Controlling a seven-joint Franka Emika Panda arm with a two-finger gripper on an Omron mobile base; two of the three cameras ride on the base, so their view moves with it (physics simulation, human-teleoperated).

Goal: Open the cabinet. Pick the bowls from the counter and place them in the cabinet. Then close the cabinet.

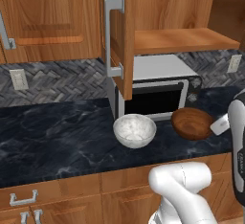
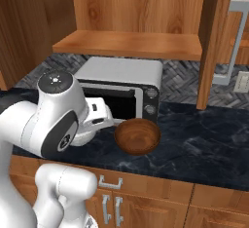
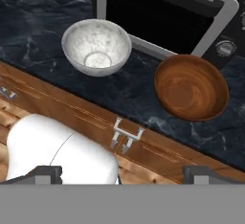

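The cabinet stands open, one door [image 1: 119, 36] swung out over the counter [image 1: 52, 137] and its wooden shelf [image 1: 184, 40] bare. The other door [image 2: 210, 42] also hangs open. Two bowls sit in front of the toaster oven: a whitish speckled bowl [image 1: 134, 130] [image 3: 97, 47] and, to its right, a dark wooden bowl [image 1: 192, 122] [image 2: 137, 136] [image 3: 191, 86] that sits upright. My gripper [image 3: 123, 174] hovers over the counter's front edge, short of both bowls, open wide with nothing between its fingertips [image 3: 45, 173].
A silver toaster oven [image 1: 158, 91] [image 2: 121, 83] fills the counter under the shelf, right behind the bowls. Drawers with silver handles [image 3: 127, 134] run below the counter front. A closed wall cabinet [image 1: 48, 17] is at the left. My arm [image 2: 53, 120] hides the counter's left part in the right base view.
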